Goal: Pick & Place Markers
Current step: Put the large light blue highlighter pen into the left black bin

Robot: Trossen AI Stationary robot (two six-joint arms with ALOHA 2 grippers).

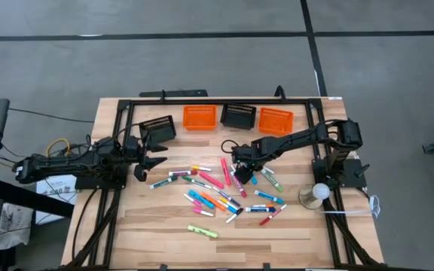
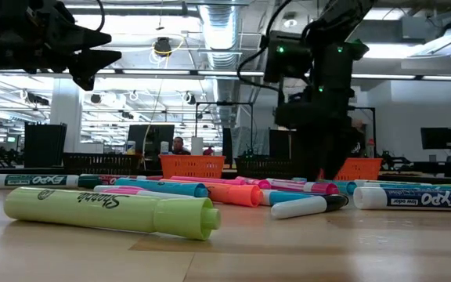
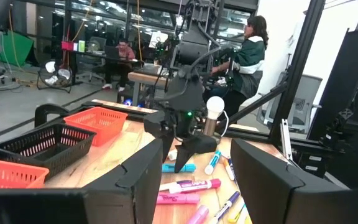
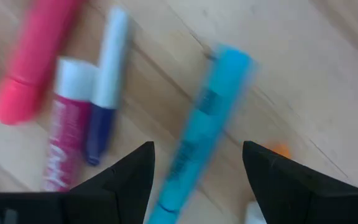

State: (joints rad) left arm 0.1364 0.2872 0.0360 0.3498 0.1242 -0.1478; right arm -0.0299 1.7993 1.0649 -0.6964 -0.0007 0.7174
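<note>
The right gripper [image 4: 194, 168] hangs low over the wooden table [image 1: 164, 226], fingers spread on either side of a light blue capped marker [image 4: 204, 124] lying flat, not touching it. The scattered coloured markers [image 1: 224, 192] lie mid-table. The left gripper [image 1: 154, 161] hovers near the left black slatted basket [image 1: 158, 128], fingers spread and empty.

Blue marker [image 4: 199, 130] blurred, lower end cut off.

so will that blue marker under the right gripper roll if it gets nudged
Probably: the blue marker is a smooth round tube lying flat on bare wood. It looks stiff and light. The open right gripper straddles it, so an off-centre touch might spin it toward the pink marker.
</note>
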